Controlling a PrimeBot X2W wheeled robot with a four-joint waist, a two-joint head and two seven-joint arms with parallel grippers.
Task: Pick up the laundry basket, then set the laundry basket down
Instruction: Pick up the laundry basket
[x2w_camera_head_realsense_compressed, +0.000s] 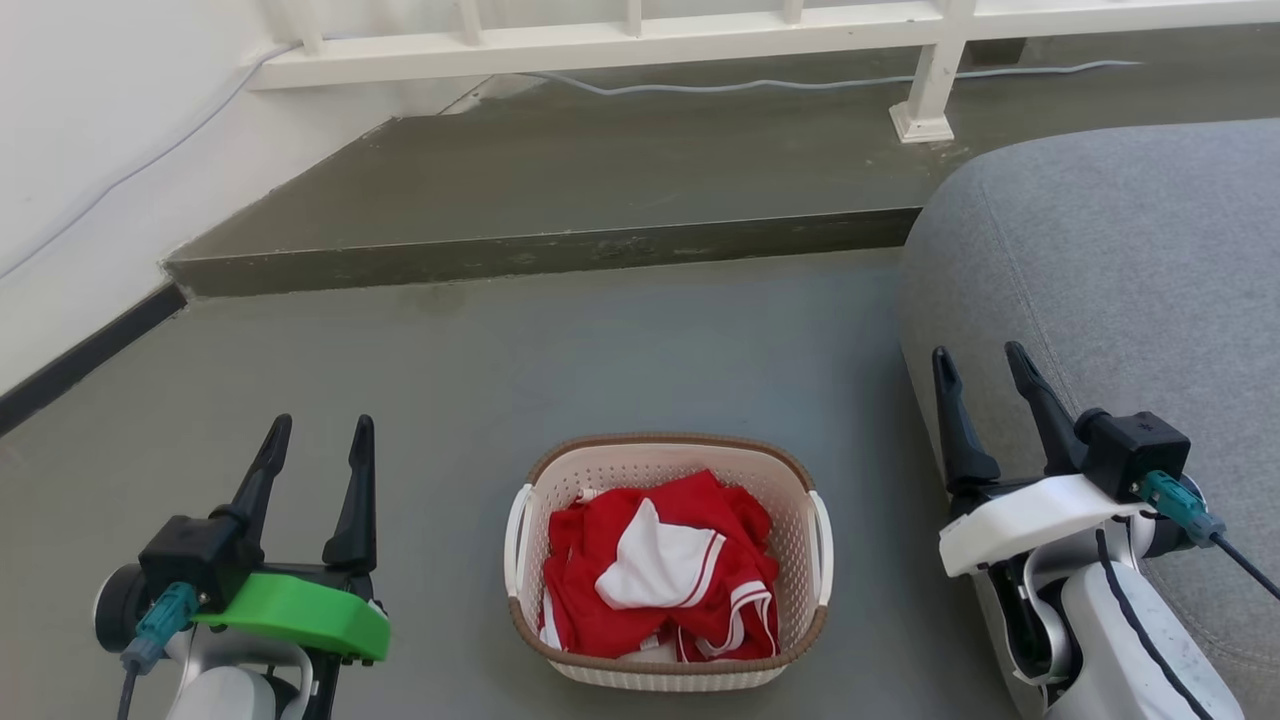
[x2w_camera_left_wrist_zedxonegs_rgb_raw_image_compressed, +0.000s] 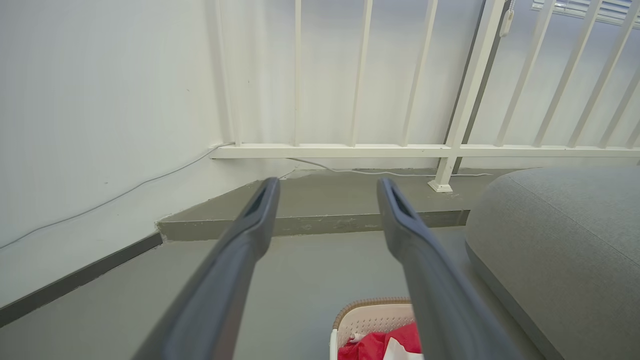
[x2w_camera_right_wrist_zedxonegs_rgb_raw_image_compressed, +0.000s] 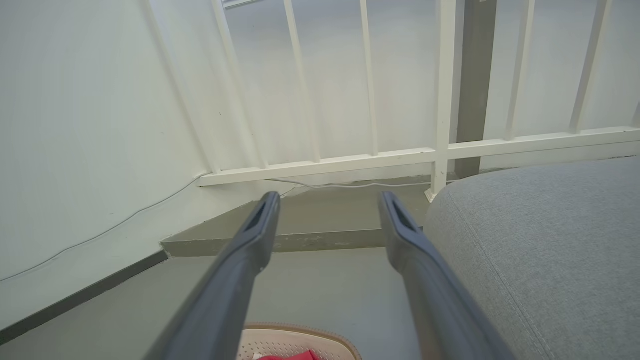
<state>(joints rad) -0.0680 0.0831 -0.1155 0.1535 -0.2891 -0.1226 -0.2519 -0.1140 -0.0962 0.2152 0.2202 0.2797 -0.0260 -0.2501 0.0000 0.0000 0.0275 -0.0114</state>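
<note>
On the floor (x2w_camera_head_realsense_compressed: 600, 350): basket (x2w_camera_head_realsense_compressed: 668, 441), untouched.
I see grey couch (x2w_camera_head_realsense_compressed: 1120, 260) at my right, basket between my arms with red clothes (x2w_camera_head_realsense_compressed: 600, 590) inside; left gripper (x2w_camera_head_realsense_compressed: 322, 422) and right gripper (x2w_camera_head_realsense_compressed: 978, 350) spread wide, empty.

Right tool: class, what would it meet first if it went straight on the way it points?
Nothing close. The open right tool points over bare floor toward the raised grey step, white railing behind it. Probably the step or railing first; depth is unclear. The grey sofa lies alongside.
</note>
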